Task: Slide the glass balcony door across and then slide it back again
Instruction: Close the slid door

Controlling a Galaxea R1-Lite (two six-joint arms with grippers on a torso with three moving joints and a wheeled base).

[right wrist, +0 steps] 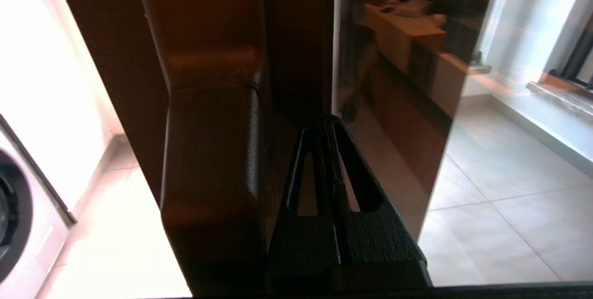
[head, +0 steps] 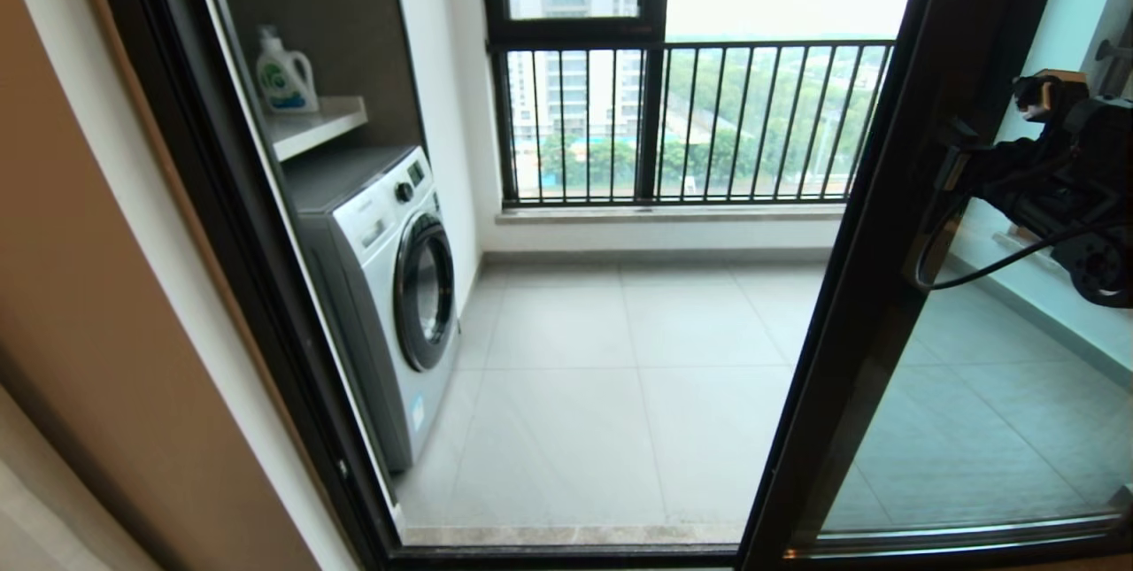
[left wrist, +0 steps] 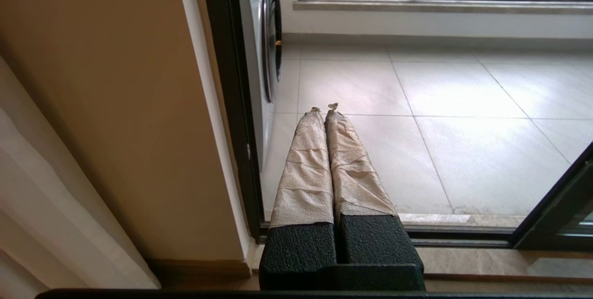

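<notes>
The right claw [right wrist: 326,127], fingers pressed together on nothing, is moving just beside the protruding dark bar handle [right wrist: 211,150] of the tall, dark-framed glass balcony door [head: 872,288]. Likely heavy, rigid and breakable, it is best pushed at that handle. The left claw [left wrist: 324,109], also pressed together, is idling near the doorway's opposite jamb.

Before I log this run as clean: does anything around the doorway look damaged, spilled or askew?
Nothing stands out. The dark-framed glass balcony door stands partly slid, glass unbroken; the white washing machine and white detergent bottle sit upright, the grey floor tiles dry. The right gripper is shut beside the door's bar handle; the left gripper is idle.
</notes>
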